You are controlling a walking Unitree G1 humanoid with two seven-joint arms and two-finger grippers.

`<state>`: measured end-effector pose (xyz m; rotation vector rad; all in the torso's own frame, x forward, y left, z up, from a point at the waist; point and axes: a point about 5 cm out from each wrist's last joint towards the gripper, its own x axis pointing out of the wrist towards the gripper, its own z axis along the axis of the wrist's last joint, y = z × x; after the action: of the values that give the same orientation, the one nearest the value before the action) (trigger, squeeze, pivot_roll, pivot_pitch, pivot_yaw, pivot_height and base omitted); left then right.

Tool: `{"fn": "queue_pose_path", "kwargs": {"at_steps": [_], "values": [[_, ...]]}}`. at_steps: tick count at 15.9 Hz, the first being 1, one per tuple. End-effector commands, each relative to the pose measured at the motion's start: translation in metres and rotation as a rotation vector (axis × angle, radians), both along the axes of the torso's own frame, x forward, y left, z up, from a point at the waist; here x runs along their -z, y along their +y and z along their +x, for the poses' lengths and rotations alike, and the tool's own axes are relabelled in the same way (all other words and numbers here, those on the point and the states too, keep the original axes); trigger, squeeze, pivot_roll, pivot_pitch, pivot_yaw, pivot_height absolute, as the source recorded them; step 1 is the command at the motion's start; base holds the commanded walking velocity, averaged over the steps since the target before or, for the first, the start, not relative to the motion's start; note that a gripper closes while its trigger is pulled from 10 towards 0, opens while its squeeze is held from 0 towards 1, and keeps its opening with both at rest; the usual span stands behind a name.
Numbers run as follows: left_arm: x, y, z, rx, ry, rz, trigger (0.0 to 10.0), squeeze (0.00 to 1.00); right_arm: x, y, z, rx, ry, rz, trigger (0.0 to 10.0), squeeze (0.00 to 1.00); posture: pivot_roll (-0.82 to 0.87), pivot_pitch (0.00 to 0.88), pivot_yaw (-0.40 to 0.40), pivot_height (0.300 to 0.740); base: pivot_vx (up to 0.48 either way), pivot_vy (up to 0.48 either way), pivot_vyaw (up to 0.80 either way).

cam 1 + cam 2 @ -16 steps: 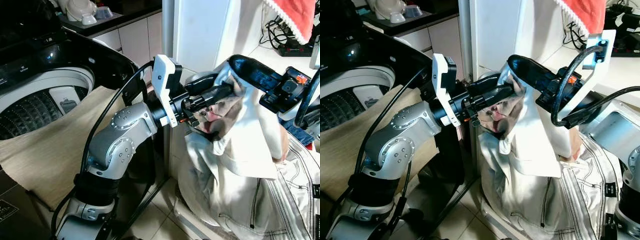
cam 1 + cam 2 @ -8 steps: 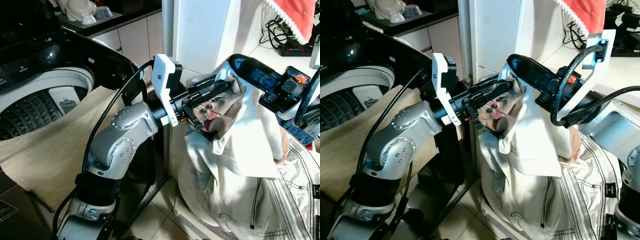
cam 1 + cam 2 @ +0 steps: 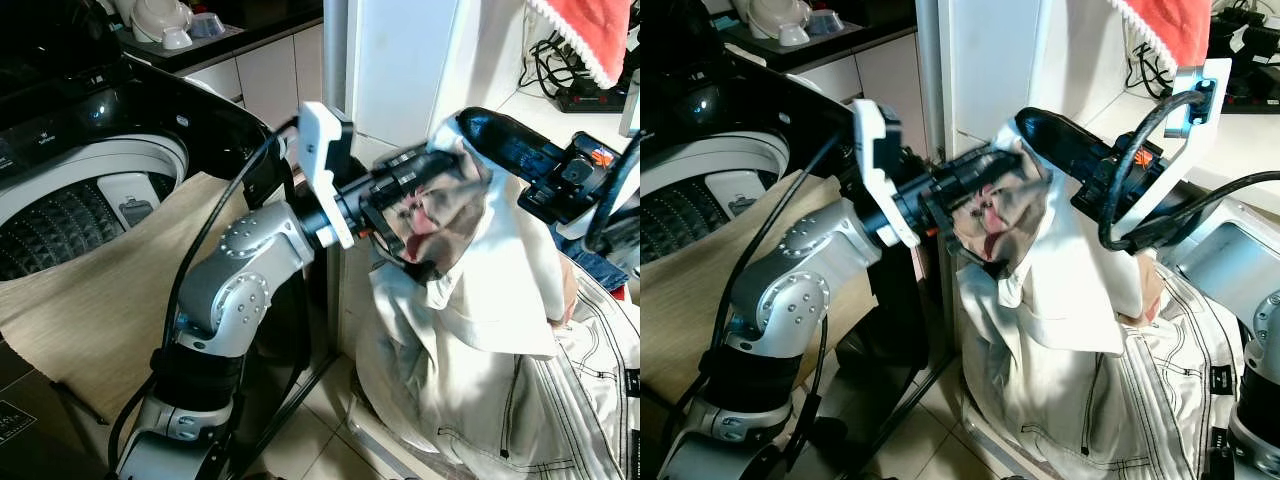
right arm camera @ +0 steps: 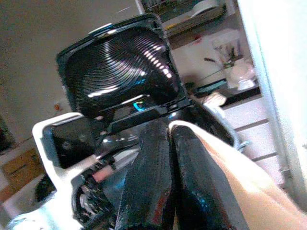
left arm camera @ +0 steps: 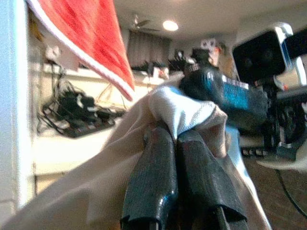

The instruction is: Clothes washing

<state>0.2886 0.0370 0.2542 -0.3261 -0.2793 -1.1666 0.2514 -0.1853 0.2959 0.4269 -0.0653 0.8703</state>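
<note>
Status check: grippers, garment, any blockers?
Left gripper and right gripper both shut on the white garment, held up beside the washer. Beige cloth draped over the washer rim.

I'm seeing a red cloth (image 3: pixel 592 35) with a white edge hanging down at the upper right, over a white counter (image 3: pixel 1110 112). A tangle of black cables (image 3: pixel 560 70) is lying on that counter, just below the cloth. A white pillar (image 3: pixel 400 70) is standing behind. At the far left, white crockery (image 3: pixel 165 22), possibly a teapot and bowls, is sitting on a dark worktop above white cabinets (image 3: pixel 270 75). Pale tiles (image 3: pixel 320 425) are covering the floor.
</note>
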Motion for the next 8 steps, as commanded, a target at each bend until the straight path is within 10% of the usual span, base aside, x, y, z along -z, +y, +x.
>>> {"fn": "queue_pose_path", "kwargs": {"at_steps": [1,3,4,6,8], "values": [[-0.009,0.006,0.006,-0.041,-0.026,-0.027,0.0,0.0,-0.001,0.003,-0.002,-0.009,-0.017,-0.023,10.0,1.0,-0.21,0.0,0.067,0.74,0.0,0.0,0.0],[-0.022,0.027,0.021,-0.174,-0.066,-0.053,0.0,0.0,-0.003,0.001,-0.003,0.006,-0.044,-0.055,10.0,1.0,-0.21,0.0,0.066,0.74,0.0,0.0,0.0],[-0.03,0.041,0.027,-0.238,-0.104,-0.042,0.0,0.0,-0.003,-0.001,-0.003,0.024,-0.05,-0.07,10.0,0.0,-0.21,0.0,0.067,0.74,0.0,0.0,0.0],[-0.052,0.076,0.04,-0.412,-0.2,-0.018,0.0,0.0,-0.003,-0.004,-0.004,0.033,-0.062,-0.075,10.0,0.0,-0.21,0.0,0.068,0.74,0.0,0.0,0.0],[-0.102,0.143,0.056,-0.842,-0.369,0.035,0.0,0.0,0.003,-0.006,-0.003,0.052,-0.047,-0.11,10.0,0.0,-0.2,0.0,0.069,0.74,0.0,0.0,0.0]]}}
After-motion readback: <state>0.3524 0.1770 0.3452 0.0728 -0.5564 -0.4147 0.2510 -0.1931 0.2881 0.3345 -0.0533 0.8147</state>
